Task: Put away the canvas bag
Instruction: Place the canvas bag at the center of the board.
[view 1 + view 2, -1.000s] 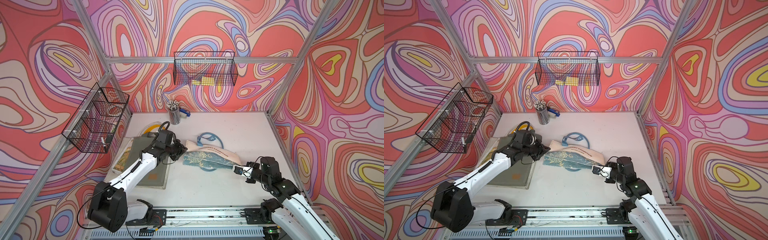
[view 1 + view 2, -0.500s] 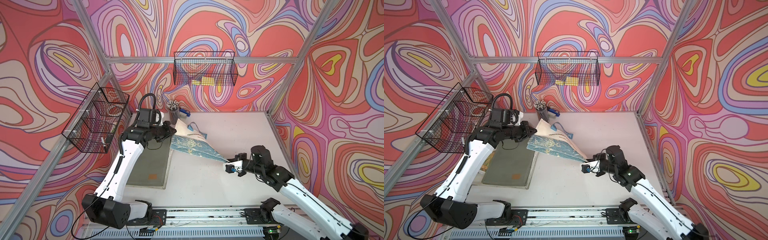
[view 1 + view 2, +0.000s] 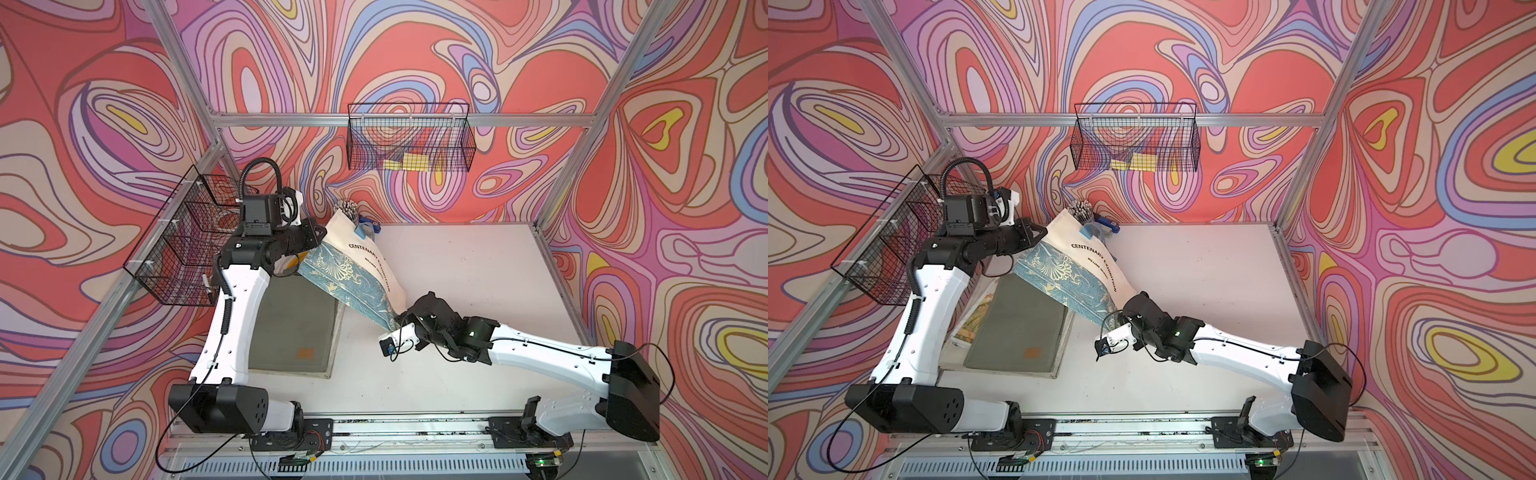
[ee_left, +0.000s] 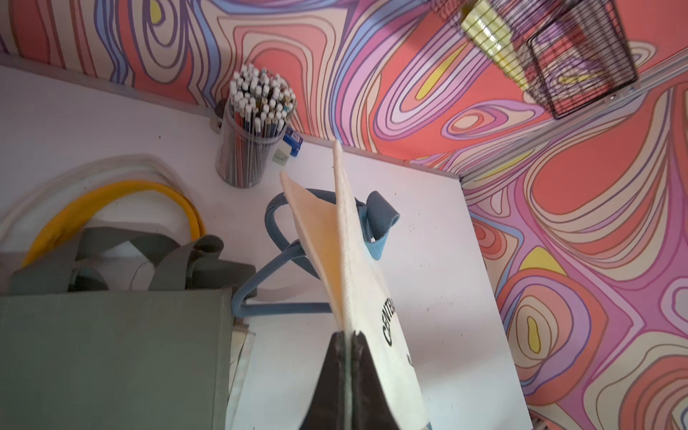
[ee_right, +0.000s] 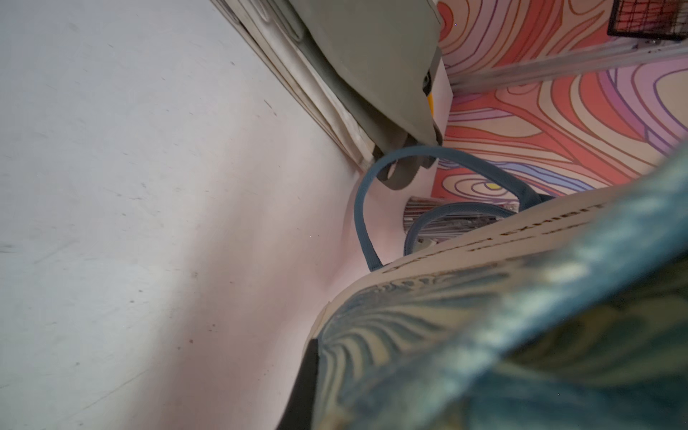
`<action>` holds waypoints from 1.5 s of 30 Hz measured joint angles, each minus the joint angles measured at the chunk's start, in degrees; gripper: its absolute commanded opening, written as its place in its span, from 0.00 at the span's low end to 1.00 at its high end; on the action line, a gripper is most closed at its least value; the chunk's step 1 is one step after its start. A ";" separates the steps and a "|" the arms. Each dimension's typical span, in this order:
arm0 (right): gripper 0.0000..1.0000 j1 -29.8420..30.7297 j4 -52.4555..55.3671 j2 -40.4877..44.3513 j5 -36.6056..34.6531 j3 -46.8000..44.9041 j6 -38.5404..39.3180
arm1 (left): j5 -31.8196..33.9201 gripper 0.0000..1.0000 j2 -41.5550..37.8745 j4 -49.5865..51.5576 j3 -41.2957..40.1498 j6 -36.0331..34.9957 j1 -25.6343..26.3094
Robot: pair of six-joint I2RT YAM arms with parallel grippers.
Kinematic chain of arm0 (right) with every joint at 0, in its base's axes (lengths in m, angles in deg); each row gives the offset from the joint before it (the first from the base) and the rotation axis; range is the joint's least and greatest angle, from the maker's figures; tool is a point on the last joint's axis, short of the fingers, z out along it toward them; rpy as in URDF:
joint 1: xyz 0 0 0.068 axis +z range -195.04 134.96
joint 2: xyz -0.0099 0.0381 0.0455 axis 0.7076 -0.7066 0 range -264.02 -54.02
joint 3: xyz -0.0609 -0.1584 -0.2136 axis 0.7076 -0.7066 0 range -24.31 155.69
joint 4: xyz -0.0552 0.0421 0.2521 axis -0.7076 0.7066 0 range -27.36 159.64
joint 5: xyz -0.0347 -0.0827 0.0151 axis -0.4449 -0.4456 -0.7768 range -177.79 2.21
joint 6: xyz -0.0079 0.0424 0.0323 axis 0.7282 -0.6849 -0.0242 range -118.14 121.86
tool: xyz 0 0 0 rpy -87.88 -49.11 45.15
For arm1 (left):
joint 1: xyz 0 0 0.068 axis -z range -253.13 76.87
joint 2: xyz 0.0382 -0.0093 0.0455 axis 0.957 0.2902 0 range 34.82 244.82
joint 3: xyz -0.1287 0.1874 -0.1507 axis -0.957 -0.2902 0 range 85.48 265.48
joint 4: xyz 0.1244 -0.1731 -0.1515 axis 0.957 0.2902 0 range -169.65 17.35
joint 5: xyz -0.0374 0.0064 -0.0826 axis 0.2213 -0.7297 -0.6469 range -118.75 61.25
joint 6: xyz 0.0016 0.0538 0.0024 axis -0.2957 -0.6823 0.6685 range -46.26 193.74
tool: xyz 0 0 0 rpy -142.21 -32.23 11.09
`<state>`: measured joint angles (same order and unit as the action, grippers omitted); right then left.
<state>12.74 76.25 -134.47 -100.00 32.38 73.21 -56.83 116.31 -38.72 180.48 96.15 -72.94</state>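
You're holding the bag (image 3: 353, 270) stretched in the air over the back-left of the table (image 3: 457, 270), left gripper (image 3: 318, 233) is clamping tight on its edge near the opening, right gripper (image 3: 398, 321) is pinching its bottom corner, handles (image 3: 365, 226) are hanging by the cup (image 3: 348, 208).

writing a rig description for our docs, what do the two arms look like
The left arm and right arm share white shell links between boxy black joint housings. The left gripper and right gripper are black. A ribbed black hose loops over the left wrist; thin black cables run along the right arm, and a small green light glows near its wrist.
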 measured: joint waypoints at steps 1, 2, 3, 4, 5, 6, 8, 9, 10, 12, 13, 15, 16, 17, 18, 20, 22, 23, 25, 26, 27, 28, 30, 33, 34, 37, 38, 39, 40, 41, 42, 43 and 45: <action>0.00 0.11 -0.15 -0.33 -1.51 0.83 0.20 | -0.37 0.00 0.11 -0.55 0.61 0.00 -0.44; 0.00 0.33 -0.42 -0.46 -2.91 1.60 0.39 | -0.66 0.00 0.02 -1.20 1.01 0.02 -1.01; 0.00 0.55 -0.79 -0.46 -3.76 2.05 0.52 | -0.87 0.00 -0.37 -1.81 1.03 -0.13 -1.57; 0.00 1.07 -1.20 -0.46 -4.85 2.58 0.76 | -0.90 0.00 -1.01 -2.16 0.94 -0.28 -2.34; 0.00 1.77 -2.03 -0.52 -6.03 2.71 1.03 | -0.96 0.00 -1.97 -2.86 0.33 -0.44 -3.15; 0.00 2.49 -2.93 -0.74 -7.26 2.78 1.27 | -0.98 0.00 -3.10 -3.52 -0.70 -0.61 -3.89; 0.00 4.20 -5.40 -2.38 -10.12 2.80 1.64 | -1.05 0.00 -5.84 -4.68 -3.08 -1.05 -5.38; 0.00 4.68 -6.51 -3.50 -11.02 2.91 1.75 | -0.94 0.00 -6.69 -4.72 -3.63 -1.27 -5.75; 0.00 5.07 -7.78 -4.90 -11.74 3.08 1.90 | -0.63 0.00 -7.43 -4.70 -3.93 -1.60 -6.08; 0.00 5.70 -10.27 -7.61 -12.68 3.37 1.95 | -0.13 0.00 -8.48 -5.31 -4.92 -2.58 -6.60; 0.00 6.10 -11.21 -9.01 -12.96 3.63 1.81 | 0.13 0.00 -9.33 -6.01 -6.47 -3.15 -7.17; 0.00 7.17 -11.98 -12.02 -13.22 4.74 1.29 | 1.20 0.00 -11.21 -6.99 -10.32 -4.42 -8.85; 0.00 8.07 -12.39 -14.12 -13.27 5.49 0.76 | 1.92 0.00 -12.15 -7.30 -12.46 -5.16 -9.86; 0.00 8.85 -12.74 -15.89 -13.25 6.10 0.24 | 2.75 0.00 -12.98 -7.48 -14.45 -5.92 -10.75; 0.00 9.90 -13.03 -18.12 -13.14 6.88 -0.52 | 3.76 0.00 -13.90 -7.78 -16.87 -6.91 -11.67; 0.00 12.02 -13.44 -22.84 -12.81 8.70 -1.84 | 5.88 0.00 -15.28 -7.98 -20.94 -8.72 -12.74; 0.00 14.45 -14.12 -28.04 -12.41 10.69 -3.41 | 8.48 0.00 -16.15 -7.48 -24.39 -10.69 -13.40; 0.00 15.28 -14.21 -29.83 -12.41 11.47 -3.98 | 9.46 0.00 -16.31 -7.08 -25.31 -11.32 -13.44; 0.00 16.65 -14.34 -32.52 -12.37 12.87 -5.27 | 12.55 0.00 -16.90 -6.21 -27.02 -12.85 -13.62; 0.02 16.98 -14.21 -33.18 -12.17 13.49 -5.81 | 14.29 0.00 -17.29 -5.77 -27.52 -13.49 -13.68; 0.04 17.27 -13.92 -33.68 -11.76 14.08 -6.40 | 16.31 0.06 -17.77 -5.35 -27.93 -14.19 -13.70; 0.08 17.42 -13.49 -33.97 -11.02 14.64 -6.97 | 18.62 0.21 -18.36 -4.70 -28.24 -14.88 -13.75; 0.26 17.66 -11.80 -34.75 -8.92 16.20 -8.02 | 23.82 0.44 -19.61 -4.90 -29.11 -15.91 -13.75; 0.43 18.60 -9.62 -36.74 -4.94 19.63 -10.12 | 31.67 0.65 -21.05 -5.92 -29.92 -16.76 -14.03; 0.45 18.97 -8.81 -37.29 -3.39 20.79 -10.99 | 34.36 0.68 -21.40 -5.95 -30.14 -17.03 -14.05; 0.48 19.76 -4.42 -38.95 -0.22 25.40 -14.29 | 37.00 0.70 -21.70 -5.92 -30.27 -17.99 -13.25; 0.48 19.85 -2.45 -39.78 0.46 27.56 -15.45 | 37.20 0.71 -21.68 -5.86 -30.25 -18.18 -13.16; 0.48 19.85 -0.63 -40.83 1.20 29.99 -17.05 | 37.18 0.71 -21.62 -5.64 -30.16 -18.21 -12.98; 0.48 19.82 1.09 -41.79 1.77 32.26 -18.56 | 37.13 0.71 -21.46 -5.31 -29.86 -18.16 -12.96; 0.48 19.76 2.36 -42.49 2.27 33.92 -19.98 | 36.92 0.72 -21.29 -4.74 -29.44 -18.08 -12.96; 0.47 19.65 3.76 -43.10 2.75 35.50 -21.68 | 36.68 0.72 -21.00 -4.17 -28.83 -17.86 -12.96; 0.48 19.52 4.76 -43.36 3.10 36.37 -23.10 | 36.39 0.72 -20.74 -3.74 -28.28 -17.53 -12.98; 0.49 19.12 6.71 -43.65 3.76 37.66 -25.97 | 35.65 0.72 -20.52 -3.02 -27.26 -16.33 -13.07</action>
<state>31.86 82.96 -178.11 -96.24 70.04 47.25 -21.18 95.79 -41.74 153.22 79.83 -86.01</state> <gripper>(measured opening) 0.481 0.720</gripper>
